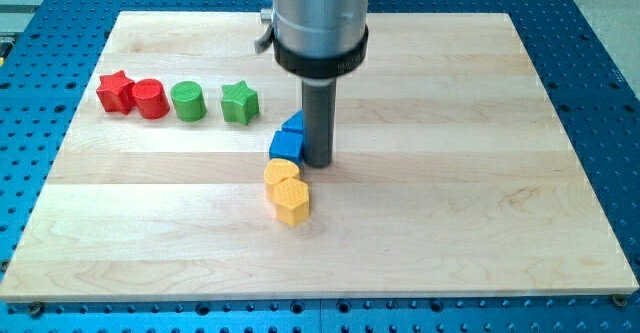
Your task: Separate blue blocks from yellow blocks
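My tip (318,162) against the blue cube (285,145), beside yellow blocks (288,190)

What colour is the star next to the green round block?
Green star, clearest in the camera view.

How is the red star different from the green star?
The red star is red and sits at the view's left end of the row; the green star is green and sits at the row's right end. The green star is nearer my tip; the red star is farther. Both are star-shaped and lie flat on the board.
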Robot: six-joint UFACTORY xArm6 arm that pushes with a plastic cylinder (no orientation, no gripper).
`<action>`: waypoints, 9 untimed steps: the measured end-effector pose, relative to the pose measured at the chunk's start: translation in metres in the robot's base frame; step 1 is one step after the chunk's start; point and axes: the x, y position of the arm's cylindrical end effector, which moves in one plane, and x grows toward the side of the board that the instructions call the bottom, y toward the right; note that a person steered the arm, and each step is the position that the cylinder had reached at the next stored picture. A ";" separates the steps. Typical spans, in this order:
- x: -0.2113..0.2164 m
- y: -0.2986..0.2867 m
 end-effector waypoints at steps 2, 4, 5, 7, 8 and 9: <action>0.103 -0.001; 0.127 -0.018; 0.047 -0.046; -0.022 -0.051; -0.039 -0.043; -0.093 -0.017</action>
